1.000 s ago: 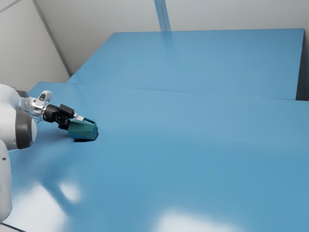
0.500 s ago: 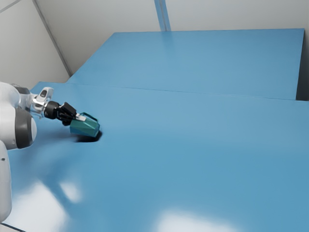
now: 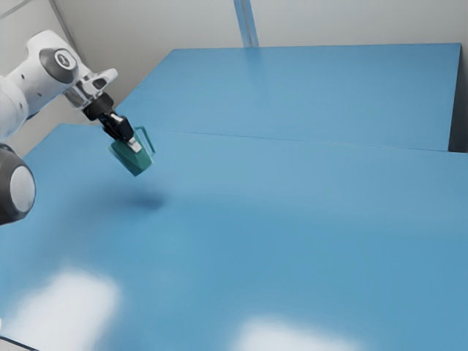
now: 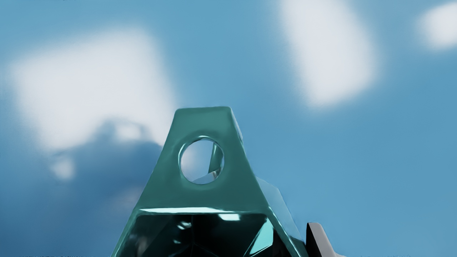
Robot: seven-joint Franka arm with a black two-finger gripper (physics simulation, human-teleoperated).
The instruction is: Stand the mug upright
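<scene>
Holding the green mug (image 3: 134, 161) in the pincer (image 3: 134, 146), up off the blue surface (image 3: 292, 219), toward the exterior view's left. Reaching down to it with the white arm (image 3: 44, 79) from the exterior view's upper left, with the black hand angled down toward the exterior view's right. Gripping the mug by its body, tilted in the air, and casting a soft dark shadow (image 3: 148, 199) on the surface below, well apart from the mug. Carrying it with the handle (image 3: 145, 134) out toward the exterior view's right and the narrower end slanting downward.

In the wrist view, looking into the dark hollow (image 4: 160, 233) of the mug through its mouth, turned toward the hand. Can see the handle beyond the rim, with a flat top and a round hole through it. Can make out one pale fingertip (image 4: 321, 241) close by the outside of the mug, near the rim. Looking past the mug at the surface, blurred, with white patches of light (image 4: 96, 85) on it.

In the exterior view, can also see bright glare (image 3: 66, 307) on the near part of the surface, and a pale wall (image 3: 351, 22) behind, with a blue stripe (image 3: 247, 22) down it.
</scene>
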